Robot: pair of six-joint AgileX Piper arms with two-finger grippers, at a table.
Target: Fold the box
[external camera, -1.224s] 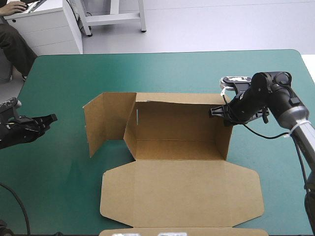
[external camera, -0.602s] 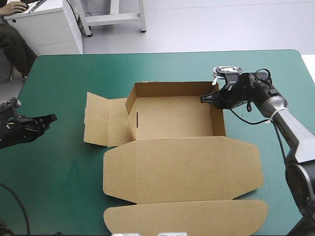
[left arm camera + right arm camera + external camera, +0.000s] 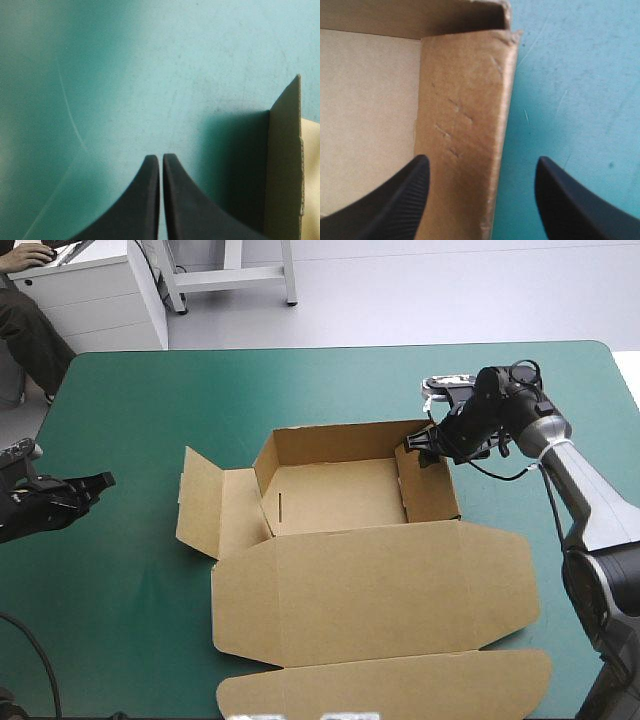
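High view: brown cardboard box (image 3: 370,590) sits mid-desk on the teal-green cover (image 3: 150,390). It forms an open tray with far and right walls raised, the left side flap (image 3: 200,502) leaning outward and the broad lid flat toward the near edge. Right tool (image 3: 420,452) is at the tray's far right corner. Right wrist view: its black fingers (image 3: 400,200) are spread wide and straddle the right wall (image 3: 465,125), one inside the tray, one over the cover. Left tool (image 3: 100,481) is near the desk's left edge, well apart from the box, fingers pressed together on nothing.
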